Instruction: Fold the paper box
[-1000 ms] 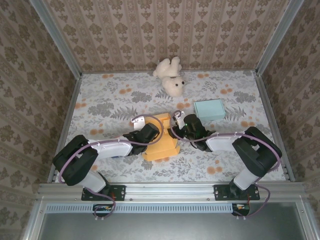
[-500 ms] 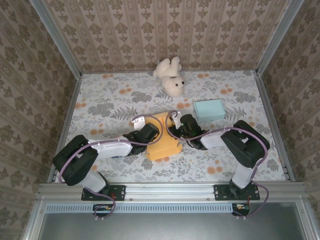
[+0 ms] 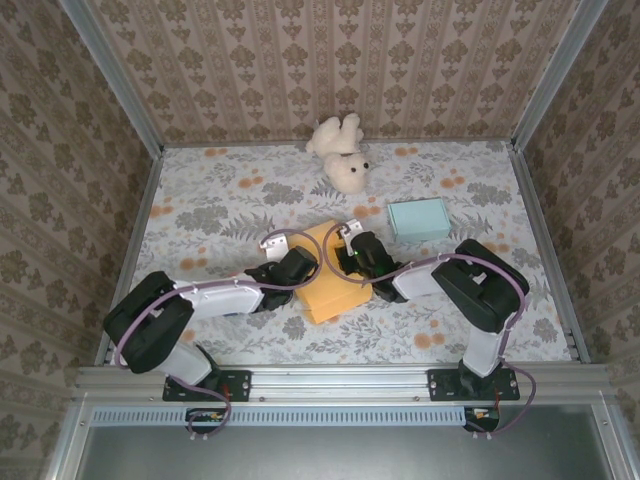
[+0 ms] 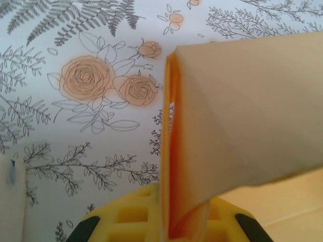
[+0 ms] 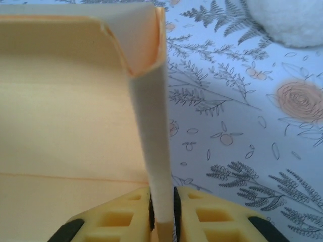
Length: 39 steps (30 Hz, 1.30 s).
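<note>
The yellow paper box (image 3: pixel 335 292) lies half-folded on the flowered table between my two arms. My left gripper (image 3: pixel 300 266) is at the box's left side, shut on a doubled side flap. In the left wrist view that flap (image 4: pixel 242 111) rises from between the yellow jaws of the left gripper (image 4: pixel 184 219). My right gripper (image 3: pixel 350 252) is at the box's far right edge. In the right wrist view an upright side wall (image 5: pixel 151 116) is between the jaws of the right gripper (image 5: pixel 162 204), with the box's inner panel (image 5: pixel 65 101) to its left.
A white teddy bear (image 3: pixel 340 155) lies at the back of the table, also at the top right of the right wrist view (image 5: pixel 287 20). A pale teal box (image 3: pixel 418 218) sits right of the arms' work spot. Patterned walls enclose the table on three sides.
My right gripper has moved left onto the box's right wall and is closing on it. The box has turned and shifted slightly. The left gripper keeps its hold.
</note>
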### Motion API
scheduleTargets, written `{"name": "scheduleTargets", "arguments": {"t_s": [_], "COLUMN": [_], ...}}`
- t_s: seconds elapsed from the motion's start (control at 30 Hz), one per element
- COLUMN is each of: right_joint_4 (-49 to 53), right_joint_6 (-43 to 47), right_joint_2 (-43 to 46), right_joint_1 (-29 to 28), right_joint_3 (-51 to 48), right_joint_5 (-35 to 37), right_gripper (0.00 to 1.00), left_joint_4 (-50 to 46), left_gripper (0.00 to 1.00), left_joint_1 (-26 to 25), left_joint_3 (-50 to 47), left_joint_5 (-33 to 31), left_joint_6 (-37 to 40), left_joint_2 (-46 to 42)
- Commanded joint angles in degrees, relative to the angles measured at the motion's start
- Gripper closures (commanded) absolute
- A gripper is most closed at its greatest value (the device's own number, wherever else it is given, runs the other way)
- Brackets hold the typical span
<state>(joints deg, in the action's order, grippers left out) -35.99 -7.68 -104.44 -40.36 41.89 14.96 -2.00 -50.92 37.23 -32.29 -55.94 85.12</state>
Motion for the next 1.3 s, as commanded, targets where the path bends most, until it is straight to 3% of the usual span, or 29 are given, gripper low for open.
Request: {"name": "scheduleTargets", "arguments": {"t_s": [0.0, 0.1, 0.23, 0.4, 0.47, 0.6, 0.67, 0.93, 1.27], "right_joint_4": [8.2, 12.0, 15.8, 16.9, 15.8, 6.7, 5.6, 1.6, 0.5], "right_joint_6": [-2.5, -4.8, -6.1, -5.7, -5.5, -2.9, -4.1, -8.4, -3.6], "right_joint_2": [-2.1, -2.6, -2.3, -1.4, -0.4, 1.2, 1.5, 3.8, 7.0], "right_joint_1": [-0.5, -1.5, -1.6, -1.8, -1.8, -1.9, -2.0, -2.2, -2.2], "right_joint_3": [3.7, 4.6, 5.4, 5.2, 4.6, 1.6, 1.5, -0.3, 0.5], "right_joint_5": [21.9, 32.4, 40.8, 46.0, 41.6, 21.2, 15.3, 4.7, -4.2], "right_gripper": [0.82, 0.83, 0.84, 0.83, 0.81, 0.71, 0.68, 0.47, 0.39], "left_joint_4": [-9.5, -13.9, -14.8, -17.6, -17.4, -15.3, -15.1, -15.2, -14.6], "left_gripper": [1.0, 1.0, 1.0, 1.0, 1.0, 1.0, 1.0, 1.0, 1.0], "left_joint_1": [0.2, -0.2, -1.1, -2.5, -2.7, -2.8, -3.0, -3.0, -3.0], "left_joint_3": [1.9, 3.5, 2.7, 2.4, 2.4, 2.5, 2.9, 3.2, 3.9], "left_joint_5": [-0.1, 0.1, -0.3, -4.7, -4.8, -3.6, -3.5, -4.6, -4.1], "left_joint_6": [-9.5, -12.6, -15.3, -17.8, -17.6, -15.9, -15.8, -15.9, -14.6], "left_joint_2": [-2.4, -3.4, -5.7, -7.6, -7.7, -7.0, -6.5, -5.1, -3.3]}}
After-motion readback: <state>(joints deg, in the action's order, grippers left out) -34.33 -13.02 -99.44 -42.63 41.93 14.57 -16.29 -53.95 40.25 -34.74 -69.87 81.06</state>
